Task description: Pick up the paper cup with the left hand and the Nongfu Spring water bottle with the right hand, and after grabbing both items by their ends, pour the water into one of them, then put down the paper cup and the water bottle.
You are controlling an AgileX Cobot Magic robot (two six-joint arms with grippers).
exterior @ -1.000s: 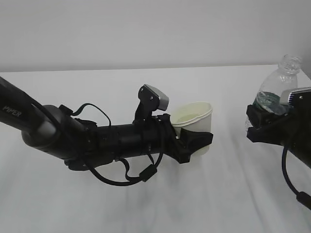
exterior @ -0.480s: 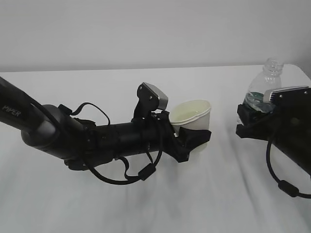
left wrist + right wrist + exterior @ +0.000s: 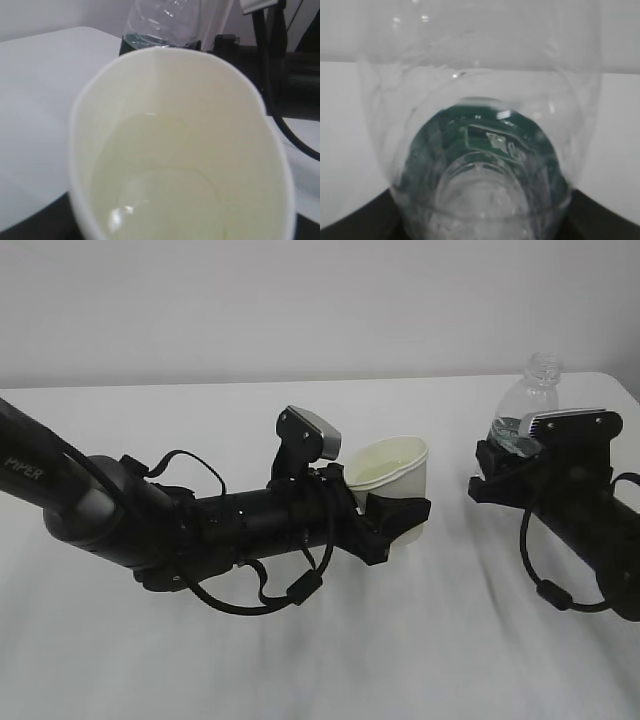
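- Above the white table [image 3: 330,660], near its middle, the left hand [image 3: 400,522] grips the cup [image 3: 392,472] low on its body, black jaws pressed against either side of it.
- The cup tilts a little, its mouth leaning toward the camera side and the left arm; its base looks clear of the table, though the gripper hides the underside.
- In the left wrist view the cup [image 3: 175,150] fills the frame, rim pinched slightly oval, with clear water [image 3: 160,200] reaching well above the bottom of its cream inside.
- At the right edge, the right hand [image 3: 510,475] clamps the bottle [image 3: 525,410] around its lower part; only the clear shoulder and open neck rise above the gripper, standing roughly upright.
- The right wrist view looks down at the bottle [image 3: 480,125] from above: green label band [image 3: 470,145] through ribbed plastic, and what may be a little water near the base.
- Cup and bottle are apart, with bare table between the two grippers.
- The "PIPER" lettering [image 3: 25,468] shows on the left arm.
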